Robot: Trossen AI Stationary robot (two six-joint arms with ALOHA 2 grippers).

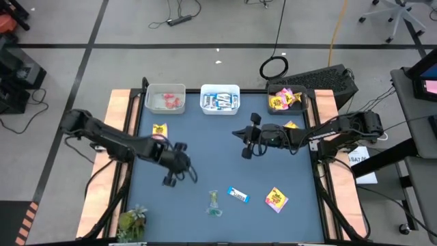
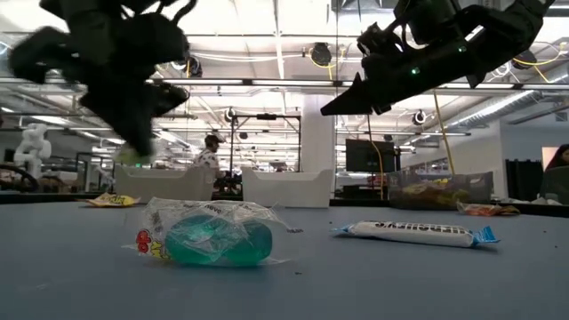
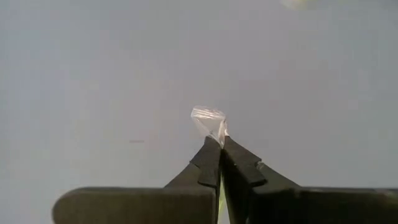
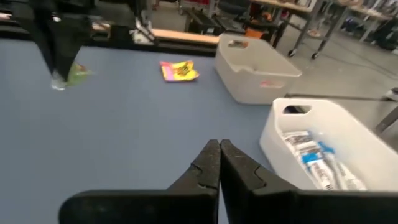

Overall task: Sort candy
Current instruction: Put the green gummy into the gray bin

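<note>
Reaching in from the left edge of the table [image 1: 205,157], I am holding my left arm bent at the elbow and stretched toward the mat's middle, with my left gripper [image 1: 172,179] lifted above the surface. Its fingers are pressing together on the twisted end of a clear wrapper [image 3: 209,121], and in my right wrist view a pale greenish sweet [image 4: 73,74] is hanging below them; I cannot tell which way that piece is pointing.

Beside my left forearm a yellow packet [image 1: 160,130] is lying flat near the far-left bin [image 1: 165,98], which is holding red pieces. Moving right, the middle bin [image 1: 220,99] is holding blue-and-white bars lying roughly parallel, long axes running roughly left to right. Near the front edge a clear-greenish candy [image 1: 214,203] is lying on the mat, its wrapper tails spreading to either side in the low view. Just right of it a blue-and-white bar [image 1: 237,195] is lying flat, long axis running left to right with a slight tilt. Further right a second yellow packet [image 1: 276,198] is lying flat, turned corner-on.

My right arm is extending in from the right edge, and my right gripper [image 1: 246,142] is hovering above the mat near the middle bin, fingers pressed together on nothing. Behind it the far-right bin [image 1: 287,98] is holding yellow packets.
</note>
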